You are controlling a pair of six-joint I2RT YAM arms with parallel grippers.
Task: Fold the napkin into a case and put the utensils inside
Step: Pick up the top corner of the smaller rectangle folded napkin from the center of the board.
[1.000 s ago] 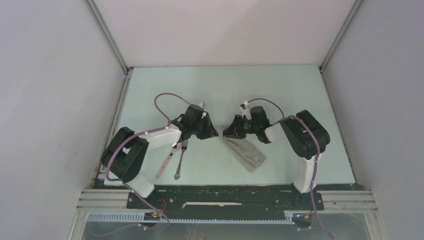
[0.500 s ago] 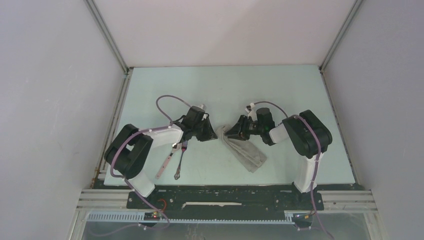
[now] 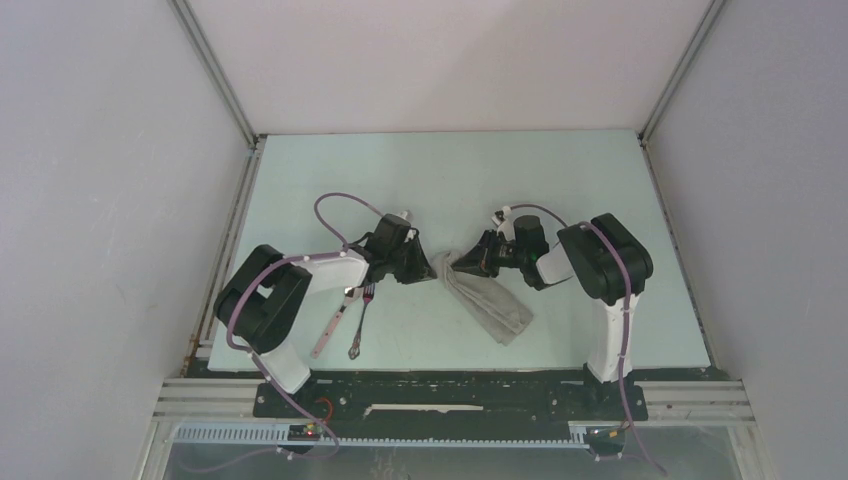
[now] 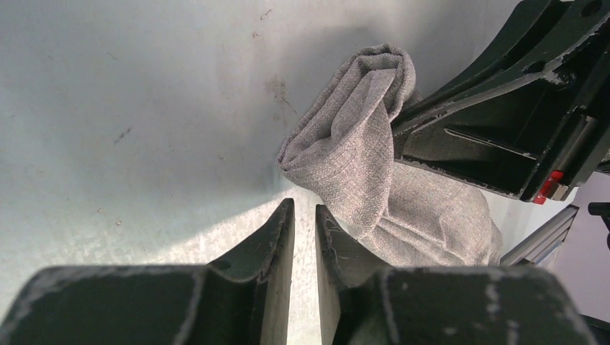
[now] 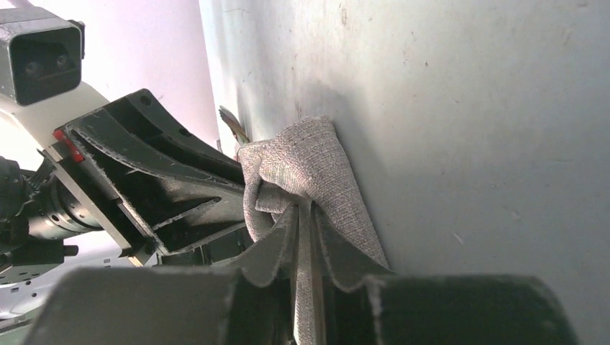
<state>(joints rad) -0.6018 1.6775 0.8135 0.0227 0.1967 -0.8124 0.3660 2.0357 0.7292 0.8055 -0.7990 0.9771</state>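
Top view: napkin (image 3: 492,302) lies on the table (image 3: 450,170) just right of centre, bunched into a narrow crumpled strip running from its raised end toward 5 o'clock; not a tidy pouch.

Right gripper (image 3: 463,264) comes in from 3 o'clock; wrist view shows its fingers (image 5: 277,244) pinched on a fold of the cloth, fabric pressed between them; holding the napkin at its 11 o'clock end.

Left gripper (image 3: 424,266) comes in from 9 o'clock, tips facing the right gripper, close to it; wrist view shows its fingers (image 4: 270,237) drawn narrow, a thin slit between them with bare table showing through; nothing gripped; cloth lies against the outer side of one finger.

Spoon (image 3: 328,330) and fork (image 3: 360,318) lie side by side on the table at about 7 o'clock from the left gripper, apart from the napkin; spoon outermost, handle end toward the near edge; the fork's tines point to 12 o'clock.
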